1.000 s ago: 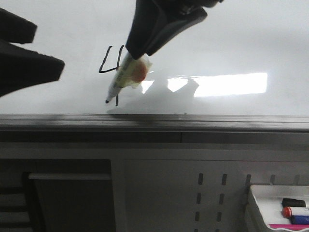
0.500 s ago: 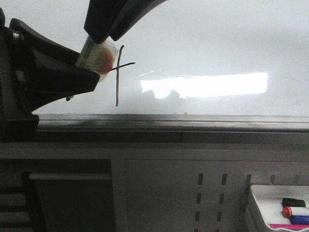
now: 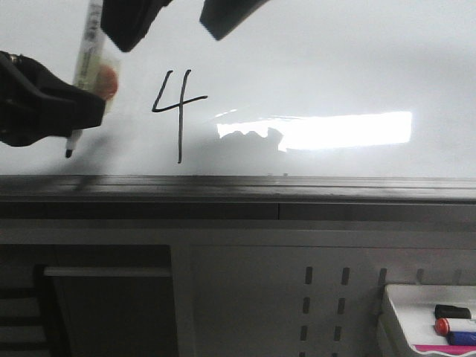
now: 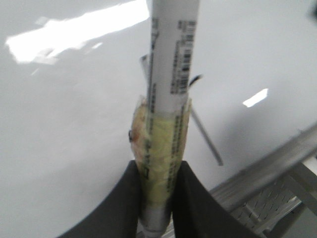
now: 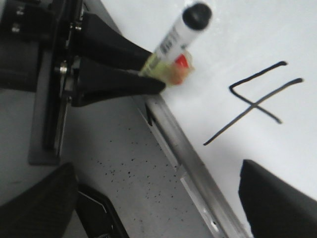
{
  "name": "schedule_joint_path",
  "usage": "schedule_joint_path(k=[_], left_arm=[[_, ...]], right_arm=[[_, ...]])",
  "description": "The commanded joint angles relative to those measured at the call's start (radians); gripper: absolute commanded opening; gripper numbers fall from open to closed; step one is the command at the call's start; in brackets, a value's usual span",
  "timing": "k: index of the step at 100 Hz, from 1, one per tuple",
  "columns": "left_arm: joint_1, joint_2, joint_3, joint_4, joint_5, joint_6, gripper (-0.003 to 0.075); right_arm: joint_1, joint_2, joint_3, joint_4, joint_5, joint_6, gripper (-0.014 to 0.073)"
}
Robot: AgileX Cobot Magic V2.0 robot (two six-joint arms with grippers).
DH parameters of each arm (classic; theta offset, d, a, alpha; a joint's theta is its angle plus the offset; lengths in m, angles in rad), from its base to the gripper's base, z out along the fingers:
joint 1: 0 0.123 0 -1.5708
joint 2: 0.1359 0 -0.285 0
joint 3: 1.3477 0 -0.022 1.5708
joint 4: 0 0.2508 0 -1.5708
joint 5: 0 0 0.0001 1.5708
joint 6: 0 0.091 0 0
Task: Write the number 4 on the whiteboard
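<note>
A thin black number 4 (image 3: 177, 111) stands on the glossy whiteboard (image 3: 335, 59); it also shows in the right wrist view (image 5: 255, 101). My left gripper (image 3: 95, 104) is shut on a white marker pen (image 3: 88, 44) wrapped in yellowish tape, left of the 4. The pen's black tip points down near the board. In the left wrist view the pen (image 4: 171, 74) sits clamped between the fingers of the left gripper (image 4: 157, 171). My right gripper (image 3: 175, 26) is open and empty above the 4. In the right wrist view the right gripper (image 5: 156, 166) is wide apart.
The board's grey bottom rail (image 3: 297, 190) runs across below the 4. A bright rectangular reflection (image 3: 349, 130) lies right of it. A small white tray (image 3: 401, 312) with several markers sits at the lower right. A perforated grey panel (image 3: 327, 297) is under the rail.
The marker passed from my right gripper to my left. The right gripper let go, opened and rose. The left gripper came in, took the pen and moved it left, uncovering the 4.
</note>
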Motion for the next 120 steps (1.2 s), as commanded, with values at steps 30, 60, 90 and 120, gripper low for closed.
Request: schedule_joint_path(k=[30,60,90,120], left_arm=[[0.051,0.077,-0.259,-0.340,0.271,-0.020,0.0003],[0.079,0.125,-0.289,-0.371,0.323,-0.020,0.0355],[0.079,-0.015,-0.289,-0.290,0.372,-0.020,0.0356],[0.079,-0.360,-0.175,-0.213,0.390,-0.020,-0.0017]], right_arm=[[-0.022,-0.084,-0.043,-0.003,-0.052,-0.007,0.0594],[-0.022,-0.084,-0.043,0.007,-0.027,-0.005,0.0594],[-0.082,-0.176,-0.009,0.007,-0.030,0.026,0.0265],[-0.097,-0.437,0.248,-0.001,-0.166,0.029,-0.0064]])
